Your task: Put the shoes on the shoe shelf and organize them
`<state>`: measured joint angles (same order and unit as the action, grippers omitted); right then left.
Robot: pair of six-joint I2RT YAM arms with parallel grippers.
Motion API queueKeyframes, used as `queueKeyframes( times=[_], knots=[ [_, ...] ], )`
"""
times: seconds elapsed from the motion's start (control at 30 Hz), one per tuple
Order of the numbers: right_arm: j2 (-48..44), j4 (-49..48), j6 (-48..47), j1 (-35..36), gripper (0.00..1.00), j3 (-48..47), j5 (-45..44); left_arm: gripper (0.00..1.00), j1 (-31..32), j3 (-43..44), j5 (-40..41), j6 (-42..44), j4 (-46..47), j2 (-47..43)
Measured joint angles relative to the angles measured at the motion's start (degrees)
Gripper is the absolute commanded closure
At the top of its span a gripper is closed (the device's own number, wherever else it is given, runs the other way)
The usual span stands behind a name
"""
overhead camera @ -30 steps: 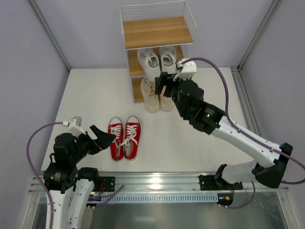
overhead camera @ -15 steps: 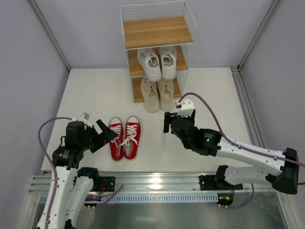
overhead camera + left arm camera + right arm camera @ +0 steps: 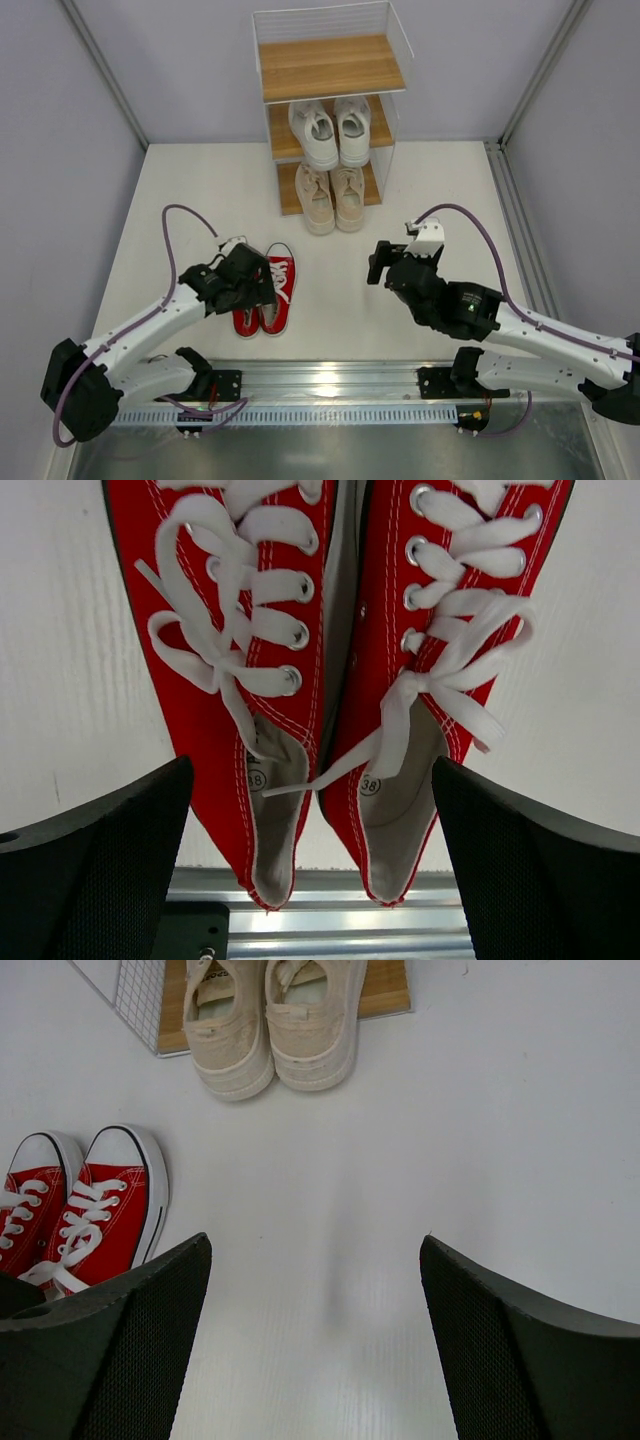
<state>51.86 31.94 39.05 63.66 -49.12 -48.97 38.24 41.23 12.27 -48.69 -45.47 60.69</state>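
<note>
1. At lower left of the overhead view, the left arm is reaching rightward from its base, and the left gripper [image 3: 248,280] is hanging over the heel end of the red sneakers [image 3: 281,290].
2. Seen from its wrist, its jaws are standing wide and empty, flanking the pair on the table [image 3: 200,190].
3. At lower right, the right arm is stretching toward frame centre; the right gripper [image 3: 378,262] is gaping wide, gripping nothing.
4. At upper centre, the shoe shelf [image 3: 330,65] is carrying the white sneakers [image 3: 330,130] on its middle board and the beige sneakers [image 3: 333,198] on its bottom board.
</note>
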Motion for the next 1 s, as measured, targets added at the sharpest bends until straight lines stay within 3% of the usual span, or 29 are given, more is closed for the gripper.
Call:
queueKeyframes(
  times=[0.13, 0.53, 0.63, 0.83, 1.0],
  knots=[
    [-3.28, 1.36, 1.05, 0.04, 0.15, 2.58, -0.26, 0.04, 0.04, -0.31, 4.52, -0.5, 2.05, -0.59],
    [-3.58, 3.08, 2.27, 0.04, 0.15, 3.19, -0.39, 0.33, 2.93, -5.14, 6.62, -0.22, 11.54, 5.9],
    [-3.61, 3.39, 2.69, 0.04, 0.15, 3.26, -0.37, 0.44, 4.22, -5.2, 7.37, 0.31, 12.61, 6.14],
    [-3.61, 3.72, 3.21, 0.04, 0.15, 3.41, -0.37, 0.78, 7.85, -5.14, 8.63, 2.12, 13.88, 8.52],
    [-3.61, 3.76, 3.21, 0.04, 0.15, 3.41, -0.37, 0.76, 9.07, -4.61, 10.34, 3.37, 13.7, 10.12]
  ],
)
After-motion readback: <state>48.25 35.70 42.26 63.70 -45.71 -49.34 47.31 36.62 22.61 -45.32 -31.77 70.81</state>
